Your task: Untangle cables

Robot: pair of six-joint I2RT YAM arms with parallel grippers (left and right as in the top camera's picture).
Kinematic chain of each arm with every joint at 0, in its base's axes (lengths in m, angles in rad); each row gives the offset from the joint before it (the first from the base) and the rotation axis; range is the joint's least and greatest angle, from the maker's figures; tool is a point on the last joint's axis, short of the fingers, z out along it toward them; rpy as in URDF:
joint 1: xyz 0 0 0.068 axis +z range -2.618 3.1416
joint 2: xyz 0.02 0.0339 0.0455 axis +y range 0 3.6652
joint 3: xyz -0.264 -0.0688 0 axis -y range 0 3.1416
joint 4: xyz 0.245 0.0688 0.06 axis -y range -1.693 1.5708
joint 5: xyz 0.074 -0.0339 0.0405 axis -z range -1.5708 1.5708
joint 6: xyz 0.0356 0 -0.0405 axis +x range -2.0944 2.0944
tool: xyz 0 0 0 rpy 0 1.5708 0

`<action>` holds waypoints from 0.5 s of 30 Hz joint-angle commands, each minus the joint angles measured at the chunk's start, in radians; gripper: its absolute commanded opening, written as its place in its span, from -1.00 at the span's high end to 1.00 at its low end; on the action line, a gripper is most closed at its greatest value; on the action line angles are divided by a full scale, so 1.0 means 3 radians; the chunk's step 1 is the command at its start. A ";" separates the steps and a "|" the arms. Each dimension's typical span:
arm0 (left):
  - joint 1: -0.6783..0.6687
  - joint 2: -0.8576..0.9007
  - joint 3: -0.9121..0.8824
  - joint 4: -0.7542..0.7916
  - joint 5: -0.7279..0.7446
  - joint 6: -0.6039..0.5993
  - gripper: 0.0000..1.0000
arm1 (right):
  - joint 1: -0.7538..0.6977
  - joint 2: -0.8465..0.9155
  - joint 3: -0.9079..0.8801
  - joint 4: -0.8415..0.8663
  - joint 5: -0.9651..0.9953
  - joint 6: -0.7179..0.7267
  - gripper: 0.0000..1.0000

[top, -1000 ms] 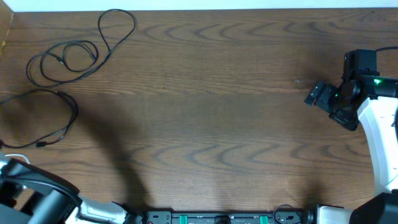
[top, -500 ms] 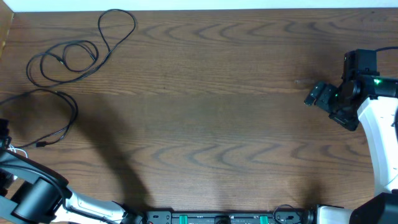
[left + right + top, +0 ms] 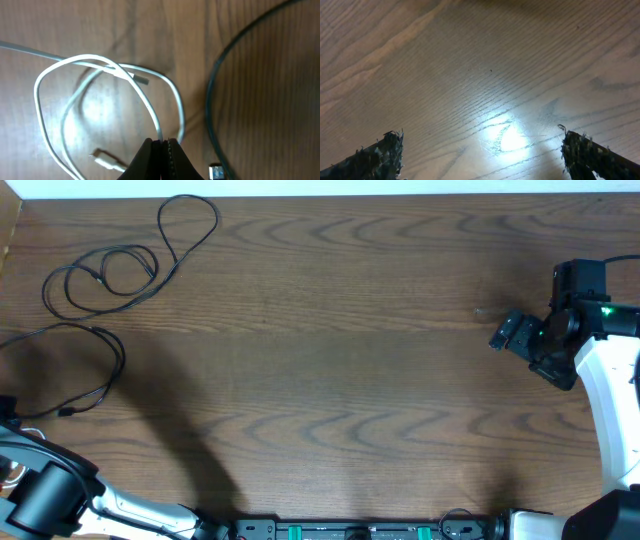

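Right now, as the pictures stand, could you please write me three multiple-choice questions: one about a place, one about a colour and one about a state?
1. Seen from overhead, where on the table do the black cables lie?
A. at the left end
B. in the centre
C. beside the right arm

2. What colour is the cable in the left gripper?
A. black
B. white
C. red

3. How is the right gripper?
A. shut on a cable
B. open above bare wood
C. shut and empty

Answers:
1 A, their loops lie at the left end.
2 B, the white cable runs out of its closed fingers.
3 B, its fingers stand wide apart with nothing between them.
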 commanded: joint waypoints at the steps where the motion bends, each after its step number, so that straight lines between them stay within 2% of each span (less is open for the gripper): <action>1: -0.0009 0.0142 0.0009 0.0024 0.0364 -0.0038 0.85 | -0.0019 -0.0048 0.0009 0.0000 0.0014 -0.0024 -0.99; 3: -0.0009 0.0186 0.0009 -0.0003 0.0355 -0.0027 0.84 | -0.0019 -0.0048 0.0009 0.0000 0.0014 -0.0024 -0.98; 5: -0.0009 0.0200 0.0009 -0.0001 0.0346 0.0057 0.68 | -0.0019 -0.0048 0.0009 0.0000 0.0014 -0.0024 -0.99; 7: -0.0009 0.0198 0.0009 0.0013 0.0345 0.0191 0.34 | -0.0019 -0.0048 0.0009 0.0000 0.0014 -0.0024 -0.99; 8: -0.0009 0.0197 0.0010 0.0019 0.0345 0.0237 0.00 | -0.0019 -0.0048 0.0009 0.0000 0.0014 -0.0024 -0.99; 9: -0.0009 0.0192 0.0010 0.0024 0.0345 0.0251 -0.22 | -0.0019 -0.0048 0.0009 0.0000 0.0014 -0.0024 -0.99; 10: -0.0009 0.0188 0.0013 0.0023 0.0346 0.0251 -0.34 | -0.0019 -0.0048 0.0009 0.0000 0.0014 -0.0024 -0.99; 15: -0.0022 0.0079 0.0041 0.0024 0.0346 0.0249 -0.53 | -0.0019 -0.0048 0.0009 0.0000 0.0014 -0.0024 -0.99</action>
